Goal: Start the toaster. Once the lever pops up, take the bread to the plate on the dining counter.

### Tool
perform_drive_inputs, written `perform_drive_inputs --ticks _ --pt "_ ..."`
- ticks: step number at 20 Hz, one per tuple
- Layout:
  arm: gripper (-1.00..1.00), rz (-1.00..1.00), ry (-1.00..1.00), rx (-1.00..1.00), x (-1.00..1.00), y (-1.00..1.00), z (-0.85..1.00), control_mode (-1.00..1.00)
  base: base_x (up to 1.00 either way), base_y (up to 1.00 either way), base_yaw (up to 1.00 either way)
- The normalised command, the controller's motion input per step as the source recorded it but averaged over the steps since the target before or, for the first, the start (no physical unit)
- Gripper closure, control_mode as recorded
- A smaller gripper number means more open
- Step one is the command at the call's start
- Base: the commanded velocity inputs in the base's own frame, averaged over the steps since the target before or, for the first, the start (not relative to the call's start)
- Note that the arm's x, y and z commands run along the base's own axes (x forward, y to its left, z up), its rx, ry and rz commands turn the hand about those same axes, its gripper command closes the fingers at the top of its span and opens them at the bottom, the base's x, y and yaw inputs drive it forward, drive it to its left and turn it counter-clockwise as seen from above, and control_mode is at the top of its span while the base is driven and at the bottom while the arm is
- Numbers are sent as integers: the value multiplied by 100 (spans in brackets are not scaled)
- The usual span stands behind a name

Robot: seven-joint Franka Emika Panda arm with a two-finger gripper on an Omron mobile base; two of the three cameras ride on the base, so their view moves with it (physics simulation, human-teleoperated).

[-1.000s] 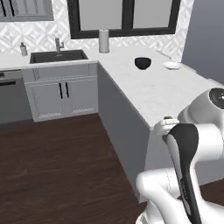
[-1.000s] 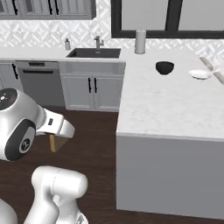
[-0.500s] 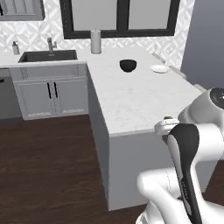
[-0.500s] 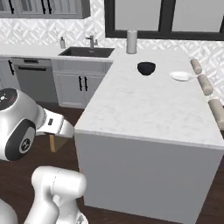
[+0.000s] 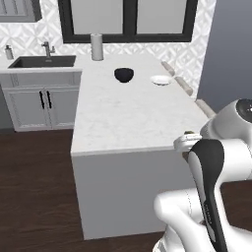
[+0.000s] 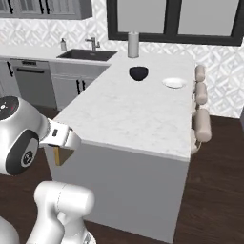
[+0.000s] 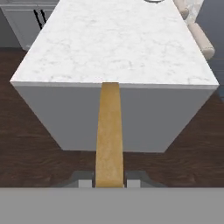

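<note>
The gripper [image 7: 109, 180] is clamped on the bread [image 7: 109, 131], which sticks out edge-on toward the dining counter [image 7: 118, 39].

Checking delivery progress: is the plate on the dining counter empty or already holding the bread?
Empty. The plate lies bare; the bread is clamped edge-on in the end effector.

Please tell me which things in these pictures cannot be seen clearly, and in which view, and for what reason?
- The bread, hand view: seen edge-on between the gripper tips, so its face is hidden.
- The plate, hand view: cut off by the top edge.
- The plate, left base view: too small to show fine detail.
- The stools, left base view: mostly hidden behind the dining counter.
</note>
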Motion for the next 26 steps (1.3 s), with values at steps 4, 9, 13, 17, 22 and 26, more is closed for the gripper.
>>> perform_drive_inputs --ticks 4,9,13,17,22,26 --pt "100 0 0 0 0 0 0 100 2 -100 23" --pt "100 0 0 0 0 0 0 100 6 -100 22" --pt "100 0 0 0 0 0 0 100 9 -100 21" --pt "100 0 0 0 0 0 0 100 21 -100 21" --pt "100 0 0 0 0 0 0 100 47 -100 23" --pt "100 0 0 0 0 0 0 100 69 -100 26"
